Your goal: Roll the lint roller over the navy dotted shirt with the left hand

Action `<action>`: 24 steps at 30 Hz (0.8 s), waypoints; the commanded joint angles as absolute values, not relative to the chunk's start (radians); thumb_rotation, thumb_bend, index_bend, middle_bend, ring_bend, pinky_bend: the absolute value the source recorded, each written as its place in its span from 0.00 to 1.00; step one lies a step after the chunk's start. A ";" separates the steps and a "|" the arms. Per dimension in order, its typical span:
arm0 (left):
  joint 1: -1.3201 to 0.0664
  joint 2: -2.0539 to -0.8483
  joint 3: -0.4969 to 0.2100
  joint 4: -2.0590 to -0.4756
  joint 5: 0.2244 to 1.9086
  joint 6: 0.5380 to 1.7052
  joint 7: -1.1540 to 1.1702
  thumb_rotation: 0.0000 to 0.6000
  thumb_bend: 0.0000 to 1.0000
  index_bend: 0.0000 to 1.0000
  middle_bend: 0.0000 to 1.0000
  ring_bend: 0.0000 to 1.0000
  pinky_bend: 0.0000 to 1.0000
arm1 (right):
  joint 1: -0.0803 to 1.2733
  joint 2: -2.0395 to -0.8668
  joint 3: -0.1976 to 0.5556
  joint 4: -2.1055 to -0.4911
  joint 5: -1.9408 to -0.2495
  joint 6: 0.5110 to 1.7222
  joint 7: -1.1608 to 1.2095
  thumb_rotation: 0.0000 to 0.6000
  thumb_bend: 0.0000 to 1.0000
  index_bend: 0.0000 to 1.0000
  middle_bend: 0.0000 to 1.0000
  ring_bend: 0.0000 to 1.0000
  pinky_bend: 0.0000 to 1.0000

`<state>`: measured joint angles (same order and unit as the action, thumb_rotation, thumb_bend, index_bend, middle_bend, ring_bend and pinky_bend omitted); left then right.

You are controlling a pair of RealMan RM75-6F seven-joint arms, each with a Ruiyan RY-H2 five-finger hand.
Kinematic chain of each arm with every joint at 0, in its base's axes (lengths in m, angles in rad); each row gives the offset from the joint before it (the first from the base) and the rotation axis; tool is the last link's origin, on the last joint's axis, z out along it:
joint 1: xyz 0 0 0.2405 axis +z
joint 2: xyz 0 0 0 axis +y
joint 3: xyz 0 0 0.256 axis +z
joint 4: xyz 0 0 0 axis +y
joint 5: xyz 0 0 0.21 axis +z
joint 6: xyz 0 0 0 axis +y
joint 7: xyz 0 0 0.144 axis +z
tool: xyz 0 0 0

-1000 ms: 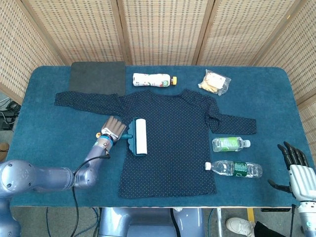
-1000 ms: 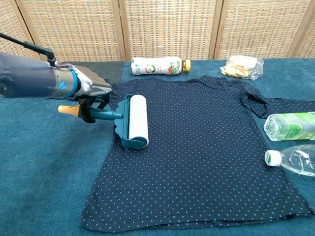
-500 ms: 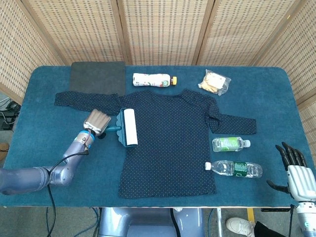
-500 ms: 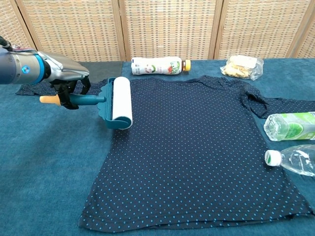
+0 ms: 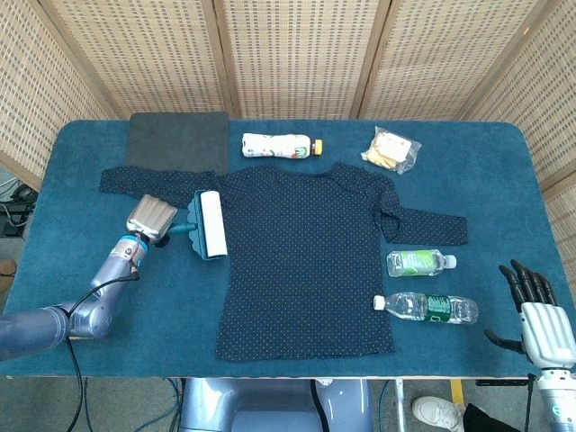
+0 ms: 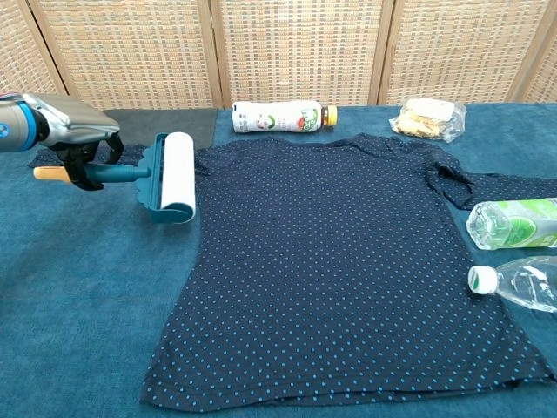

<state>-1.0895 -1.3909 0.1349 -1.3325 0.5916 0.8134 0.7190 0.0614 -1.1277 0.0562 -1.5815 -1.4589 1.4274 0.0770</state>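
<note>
A teal lint roller [image 5: 208, 225] with a white sticky drum sits at the left edge of a navy dotted shirt [image 5: 306, 256], at about 9 o'clock from the shirt's middle, its drum just off the body of the garment, by the sleeve. The left hand [image 5: 149, 219] grips the roller's handle, fingers wrapped around it, an orange handle tip [image 6: 48, 173] poking out behind the fist in the chest view.

The shirt lies flat on a blue table [image 5: 504, 180], both sleeves spread wide. At 12 o'clock from the shirt lies a white bottle with a yellow cap [image 5: 281, 145]; at 1 o'clock, a clear bag of snacks [image 5: 391, 149]. A dark gray pad [image 5: 176, 141] lies at 10 o'clock. Two plastic water bottles [image 5: 423, 284] lie at 4 o'clock, just beside the shirt.

The right hand [image 5: 535, 313] is at the table's near right corner, at 4 o'clock, fingers apart, holding nothing.
</note>
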 commanded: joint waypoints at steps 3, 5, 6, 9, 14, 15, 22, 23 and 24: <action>-1.072 -1.397 0.135 -1.317 0.585 0.798 0.718 1.00 0.28 0.10 0.00 0.00 0.01 | 0.063 -1.133 0.052 -1.578 -1.461 1.421 0.070 1.00 0.08 0.00 0.00 0.00 0.00; -1.067 -1.404 0.133 -1.311 0.587 0.796 0.719 1.00 0.27 0.03 0.00 0.00 0.00 | 0.063 -1.134 0.051 -1.578 -1.463 1.422 0.068 1.00 0.08 0.00 0.00 0.00 0.00; -1.065 -1.408 0.132 -1.307 0.591 0.799 0.720 1.00 0.26 0.01 0.00 0.00 0.00 | 0.063 -1.134 0.051 -1.578 -1.463 1.423 0.067 1.00 0.08 0.00 0.00 0.00 0.00; -1.049 -1.427 0.131 -1.291 0.623 0.820 0.716 1.00 0.22 0.00 0.00 0.00 0.00 | 0.062 -1.135 0.051 -1.579 -1.465 1.426 0.064 1.00 0.08 0.00 0.00 0.00 0.00; -1.012 -1.442 0.117 -1.271 0.680 0.842 0.679 1.00 0.20 0.00 0.00 0.00 0.00 | 0.061 -1.134 0.050 -1.582 -1.470 1.432 0.059 1.00 0.08 0.00 0.00 0.00 0.00; -1.004 -1.441 0.111 -1.274 0.690 0.853 0.666 1.00 0.20 0.00 0.00 0.00 0.00 | 0.061 -1.134 0.050 -1.582 -1.470 1.433 0.059 1.00 0.08 0.00 0.00 0.00 0.00; -0.848 -1.394 0.079 -1.414 0.924 1.090 0.442 1.00 0.20 0.00 0.00 0.00 0.00 | 0.058 -1.132 0.056 -1.581 -1.469 1.444 0.064 1.00 0.08 0.00 0.00 0.00 0.00; -0.787 -1.378 0.090 -1.472 0.980 1.193 0.393 1.00 0.20 0.00 0.00 0.00 0.00 | 0.057 -1.129 0.058 -1.582 -1.465 1.446 0.068 1.00 0.08 0.00 0.00 0.00 0.00; -0.735 -1.367 0.110 -1.508 1.043 1.276 0.363 1.00 0.20 0.00 0.00 0.00 0.00 | 0.056 -1.126 0.059 -1.585 -1.465 1.448 0.071 1.00 0.08 0.00 0.00 0.00 0.00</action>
